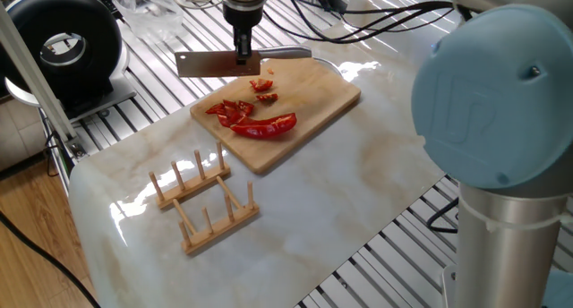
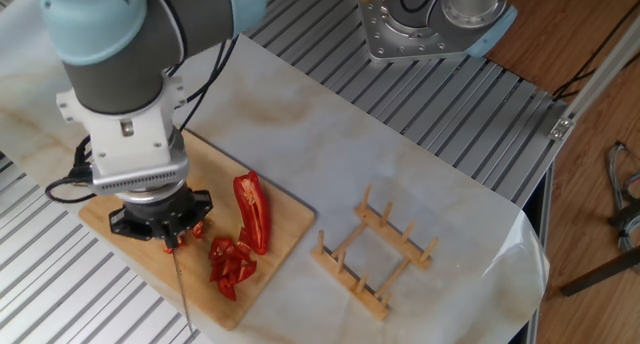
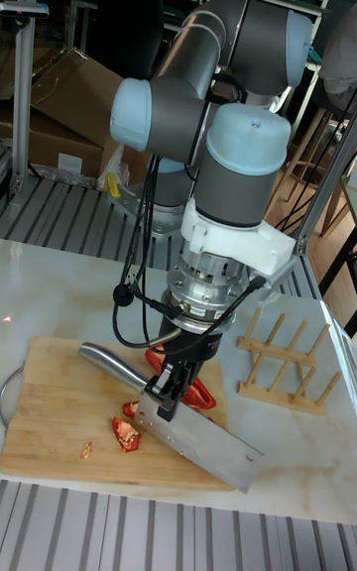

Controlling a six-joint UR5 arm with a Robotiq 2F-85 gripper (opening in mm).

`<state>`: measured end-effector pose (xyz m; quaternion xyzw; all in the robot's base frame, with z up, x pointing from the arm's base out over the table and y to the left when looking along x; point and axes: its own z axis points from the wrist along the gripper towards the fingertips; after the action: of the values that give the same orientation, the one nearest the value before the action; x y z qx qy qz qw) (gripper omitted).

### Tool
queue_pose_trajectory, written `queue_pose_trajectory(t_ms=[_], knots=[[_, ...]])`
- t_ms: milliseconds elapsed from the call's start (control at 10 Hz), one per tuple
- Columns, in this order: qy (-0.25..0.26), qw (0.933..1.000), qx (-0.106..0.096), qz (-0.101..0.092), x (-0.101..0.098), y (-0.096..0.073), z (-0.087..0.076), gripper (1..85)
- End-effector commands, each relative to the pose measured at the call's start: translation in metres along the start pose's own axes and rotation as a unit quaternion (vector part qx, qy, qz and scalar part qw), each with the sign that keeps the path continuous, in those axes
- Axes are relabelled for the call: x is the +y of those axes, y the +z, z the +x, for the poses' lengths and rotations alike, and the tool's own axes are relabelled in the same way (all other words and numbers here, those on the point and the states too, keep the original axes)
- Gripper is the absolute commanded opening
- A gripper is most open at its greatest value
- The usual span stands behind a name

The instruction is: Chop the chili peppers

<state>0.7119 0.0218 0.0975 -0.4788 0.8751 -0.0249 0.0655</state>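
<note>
We see the chili peppers as glossy bright red flesh lying on the wooden cutting board. One long curved half is whole, tapering to a point, and a cluster of cut pieces lies just beside it. A few smaller bits sit apart from the cluster, nearer the board's far edge in one fixed view.

The arm comes down almost vertically over the board, its wrist pointing straight at the surface. The gripper is clenched on the cleaver at the base of its blade, where the handle starts. The broad blade is held above the board's edge, clear of the peppers, its flat face upright and its steel handle reaching back over the board. In the tall fixed view the blade slants down past the board's near edge.

The whole half lies with its long axis running roughly along the board's length, its pointed tip against the cut pieces and its wider end away from them.

A wooden dish rack stands on the marble tabletop, well apart from the board.
</note>
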Motion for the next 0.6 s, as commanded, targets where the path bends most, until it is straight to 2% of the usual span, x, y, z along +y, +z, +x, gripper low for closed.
queue_pose_trajectory(t_ms=[0, 200, 500], knots=[[-0.001, 1.0000, -0.004, -0.007, -0.002, 0.012, -0.002, 1.3], [-0.005, 1.0000, -0.004, -0.003, -0.006, 0.018, 0.003, 1.3], [-0.019, 0.9997, 0.009, 0.012, -0.015, 0.015, 0.018, 1.3]])
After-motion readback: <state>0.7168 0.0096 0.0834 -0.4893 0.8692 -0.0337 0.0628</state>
